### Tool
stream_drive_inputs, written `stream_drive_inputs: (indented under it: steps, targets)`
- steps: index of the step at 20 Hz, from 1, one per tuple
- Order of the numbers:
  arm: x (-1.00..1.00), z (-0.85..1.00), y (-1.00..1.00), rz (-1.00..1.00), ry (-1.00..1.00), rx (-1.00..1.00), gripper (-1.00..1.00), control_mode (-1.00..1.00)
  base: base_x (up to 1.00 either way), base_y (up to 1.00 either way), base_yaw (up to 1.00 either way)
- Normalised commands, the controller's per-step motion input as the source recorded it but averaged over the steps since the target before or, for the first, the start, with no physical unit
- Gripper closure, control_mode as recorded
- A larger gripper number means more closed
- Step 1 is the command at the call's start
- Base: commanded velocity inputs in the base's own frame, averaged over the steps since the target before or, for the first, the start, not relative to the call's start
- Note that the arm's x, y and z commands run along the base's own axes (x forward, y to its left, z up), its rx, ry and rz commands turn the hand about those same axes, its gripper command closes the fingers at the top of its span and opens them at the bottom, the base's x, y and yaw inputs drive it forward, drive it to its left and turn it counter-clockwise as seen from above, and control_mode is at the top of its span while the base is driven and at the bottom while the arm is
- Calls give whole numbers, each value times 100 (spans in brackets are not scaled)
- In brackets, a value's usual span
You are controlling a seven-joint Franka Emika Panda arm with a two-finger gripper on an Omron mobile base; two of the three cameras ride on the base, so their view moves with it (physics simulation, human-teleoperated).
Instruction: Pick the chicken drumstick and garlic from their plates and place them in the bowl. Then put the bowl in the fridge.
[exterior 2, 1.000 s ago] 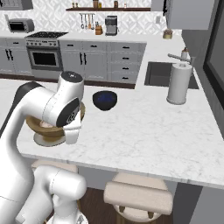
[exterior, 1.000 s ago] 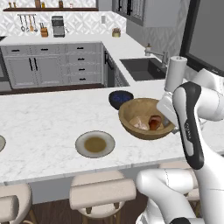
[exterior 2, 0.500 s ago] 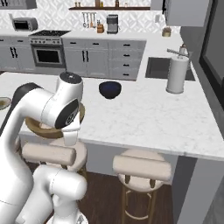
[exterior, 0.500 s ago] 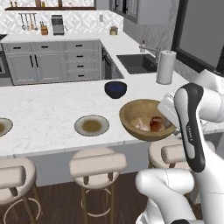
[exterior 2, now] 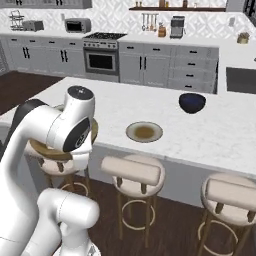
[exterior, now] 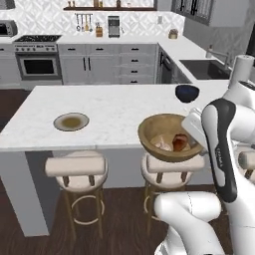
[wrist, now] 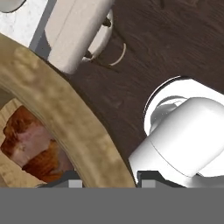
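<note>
gripper [wrist: 105, 177] grips bowl [exterior: 149, 132] rim | inside: one drumstick [exterior: 180, 142] (one garlic [exterior: 162, 144])

This is a rendered home kitchen, as shown by the stove with oven [exterior: 38, 63] at the upper left, the grey drawers [exterior: 133, 64] along the back wall, the sink [exterior: 205, 68] at the upper right, and the marble island table [exterior: 109, 109] with stools [exterior: 75, 167] on a dark wooden floor [exterior: 119, 219].
</note>
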Motion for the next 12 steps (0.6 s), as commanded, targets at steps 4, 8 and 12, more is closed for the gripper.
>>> stream_drive_inputs:
  steps: [4,8,12]
  targets:
    - [0,0,0,0,0,0,100,100,1,100,18]
    - [0,0,0,0,0,0,100,100,3,100,6]
    - [0,0,0,0,0,0,100,100,9,100,2]
